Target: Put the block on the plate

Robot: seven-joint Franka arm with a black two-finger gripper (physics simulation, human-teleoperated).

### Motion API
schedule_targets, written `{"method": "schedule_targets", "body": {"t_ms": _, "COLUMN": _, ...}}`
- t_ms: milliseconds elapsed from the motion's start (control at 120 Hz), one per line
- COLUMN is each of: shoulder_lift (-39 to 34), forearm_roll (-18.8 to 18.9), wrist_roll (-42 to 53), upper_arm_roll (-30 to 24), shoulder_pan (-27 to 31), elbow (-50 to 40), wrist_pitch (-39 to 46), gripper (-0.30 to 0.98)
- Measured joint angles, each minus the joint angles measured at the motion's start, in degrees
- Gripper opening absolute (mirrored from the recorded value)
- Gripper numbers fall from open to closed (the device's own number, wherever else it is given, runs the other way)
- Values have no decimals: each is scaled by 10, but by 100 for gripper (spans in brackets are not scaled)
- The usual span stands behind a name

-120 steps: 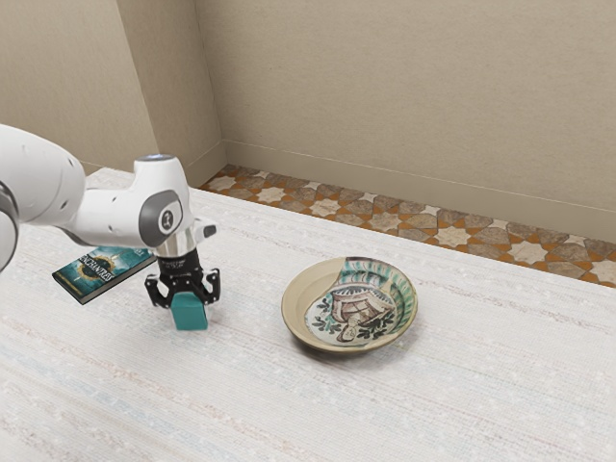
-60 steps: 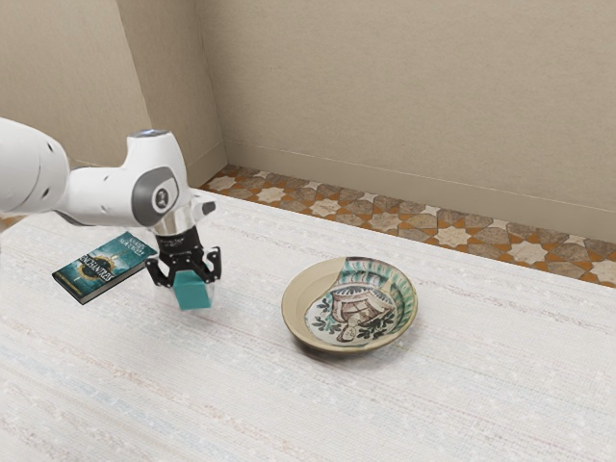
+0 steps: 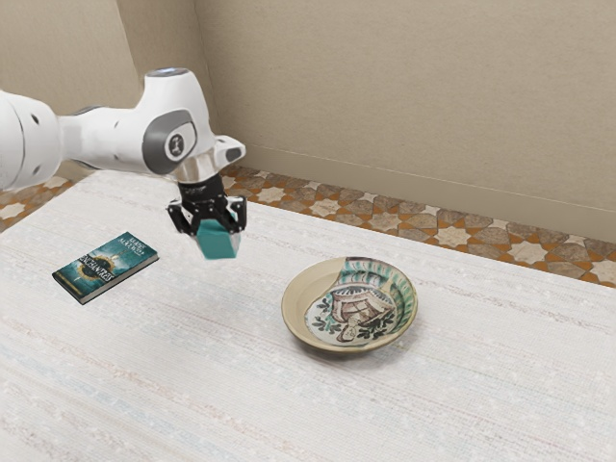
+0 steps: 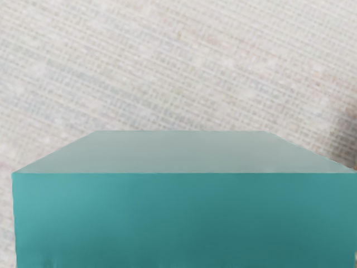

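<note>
Where the fingers (image 3: pixel 238 214) grip, the block (image 3: pixel 218 243) hangs between them.

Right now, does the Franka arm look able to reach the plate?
Likely yes: the hand, shut on the block, is raised above the table; nothing visible stands between it and the plate, and the book lies off to the exterior view's left.

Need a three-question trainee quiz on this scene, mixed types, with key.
1. Fill in: in the exterior view, the plate lies toward the view's ____ from the book.
2. True or false: the book lies closed with its cover up.
3. Where is the teal block?
A) on the plate
B) on the book
C) in the gripper, raised off the table

Key: 1 right; 2 true; 3 C
</note>
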Motion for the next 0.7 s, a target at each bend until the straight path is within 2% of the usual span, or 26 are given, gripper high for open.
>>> {"method": "schedule_targets", "body": {"t_ms": 450, "shoulder_lift": 142, "forearm_roll": 8, "wrist_roll": -22, "upper_arm_roll": -29, "shoulder_pan": -137, "elbow": 257, "wrist_pitch": -108, "gripper": 38}}
{"method": "schedule_targets", "body": {"t_ms": 700, "shoulder_lift": 209, "forearm_roll": -2, "wrist_roll": -40, "upper_arm_roll": -25, "shoulder_pan": -182, "elbow": 329, "wrist_pitch": -151, "gripper": 37}}
